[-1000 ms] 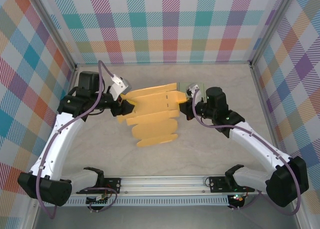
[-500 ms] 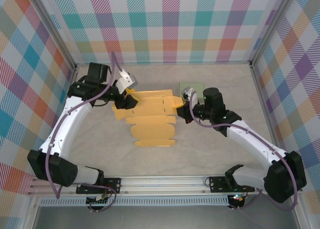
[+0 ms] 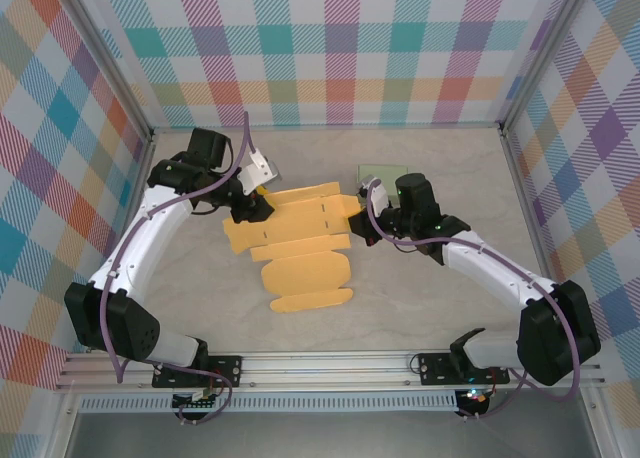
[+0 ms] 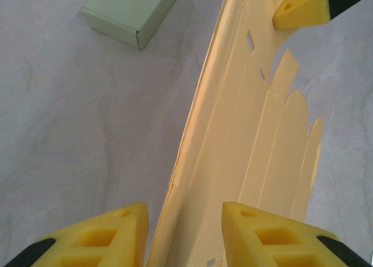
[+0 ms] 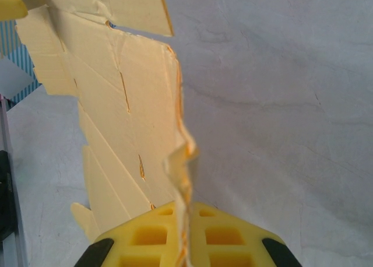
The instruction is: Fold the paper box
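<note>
From here I see my left end effector [image 3: 250,204] at the left edge of the paper box [image 3: 300,240]. Its jaws stand partly apart and straddle the sheet without pinching it. The box itself is a flat yellow blank held open above the counter [image 3: 450,158] between the two arms, with its scored panels and flaps running toward me. On the far side, the right end effector [image 3: 364,225] is fully closed on the blank's right edge. I judge the task is at an early stage: both ends of the sheet are being secured and no panel is folded up yet. Next I would close the left jaws firmly on the edge, then turn one panel along a crease while the right side holds steady. The overhead view gives me the whole layout. The left wrist camera alone shows the gap at its fingers [image 4: 111,238] and the sheet tilted up on edge. The right wrist camera shows the pinched edge is crumpled. A small green box [image 3: 385,172] sits on the counter just behind the right arm.
</note>
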